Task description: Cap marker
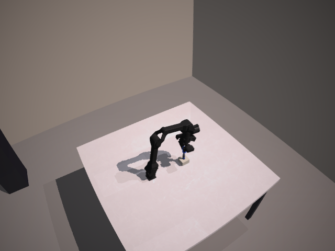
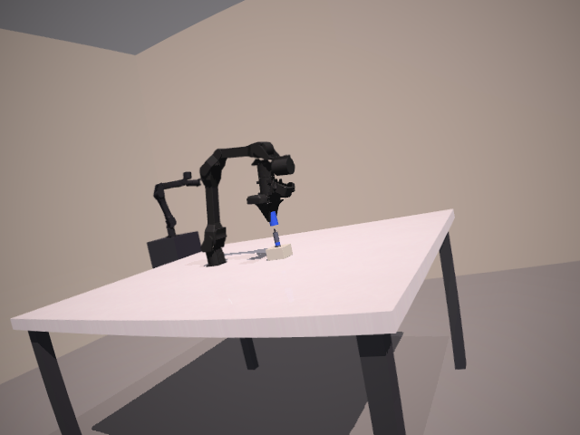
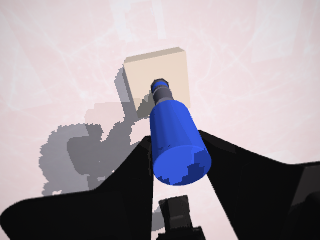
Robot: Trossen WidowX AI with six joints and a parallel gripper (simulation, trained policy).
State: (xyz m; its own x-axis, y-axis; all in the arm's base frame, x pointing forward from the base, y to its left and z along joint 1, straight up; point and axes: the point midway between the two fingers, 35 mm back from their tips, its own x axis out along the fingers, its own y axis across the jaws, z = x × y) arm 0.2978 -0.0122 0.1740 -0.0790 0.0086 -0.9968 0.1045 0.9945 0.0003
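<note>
My gripper points down and is shut on the blue cap. The cap is held upright between the fingertips, above the marker. The marker is dark with a blue band and stands in the holder block. In the exterior view a small gap shows between the cap's lower end and the marker's tip. In the wrist view the cap's lower end overlaps the marker's tip and hides it. The beige holder block sits on the table.
The arm's base stands on the pale table, to the left of the block in the top and exterior views. A second dark arm on a dark box stands beyond the table. The arm's shadow falls beside the block.
</note>
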